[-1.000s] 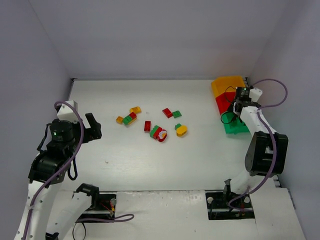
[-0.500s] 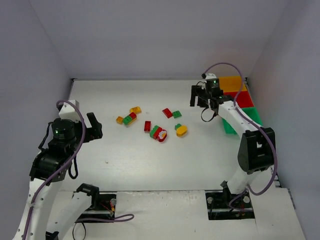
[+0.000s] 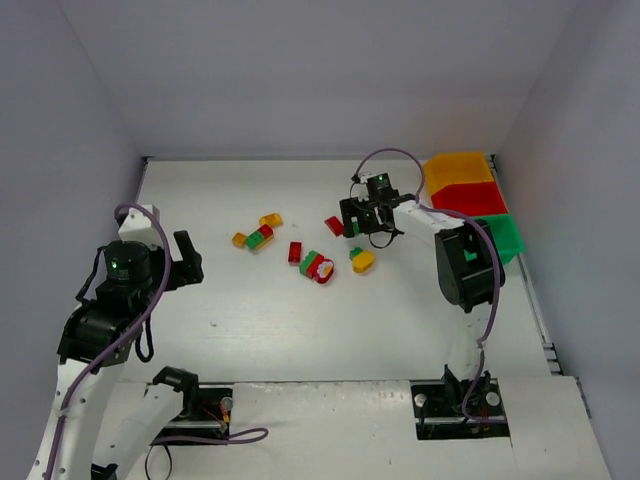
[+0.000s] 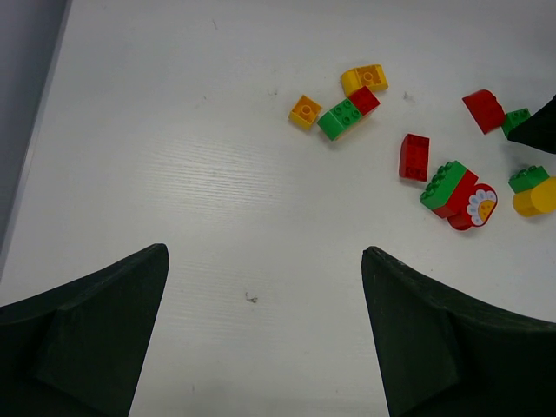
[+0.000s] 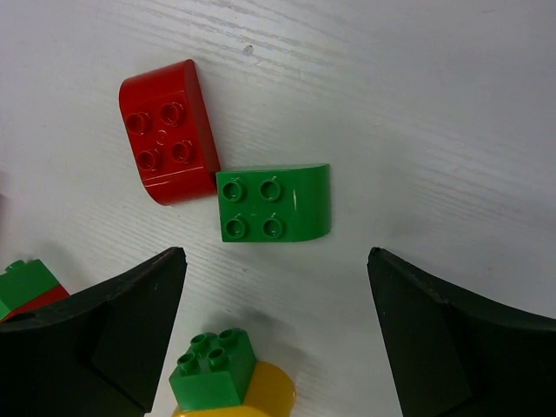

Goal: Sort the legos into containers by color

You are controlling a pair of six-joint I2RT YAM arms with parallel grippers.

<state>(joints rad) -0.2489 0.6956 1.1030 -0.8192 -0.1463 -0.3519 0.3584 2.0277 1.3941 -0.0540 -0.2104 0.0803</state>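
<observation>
- Left hand: the fingers are spread and hold nothing. It hangs over the left of the counter, well apart from every brick.
- Legos: these lie loose at mid-counter. Note the yellow, green and red row, a lone red brick and the daisy-printed cluster.
- Right hand: the fingers are spread wide and empty, directly above the green brick. That brick lies flat, studs up, with one corner touching the curved red brick.
- Step in hand, as you may judge it: the approach for picking up a green piece.
- Next move: lower straight down so the fingers straddle the green brick alone, clear of its red neighbour, then close.
- Containers: the yellow-orange bin, red bin and green bin line the right edge. The green one is your destination.
</observation>
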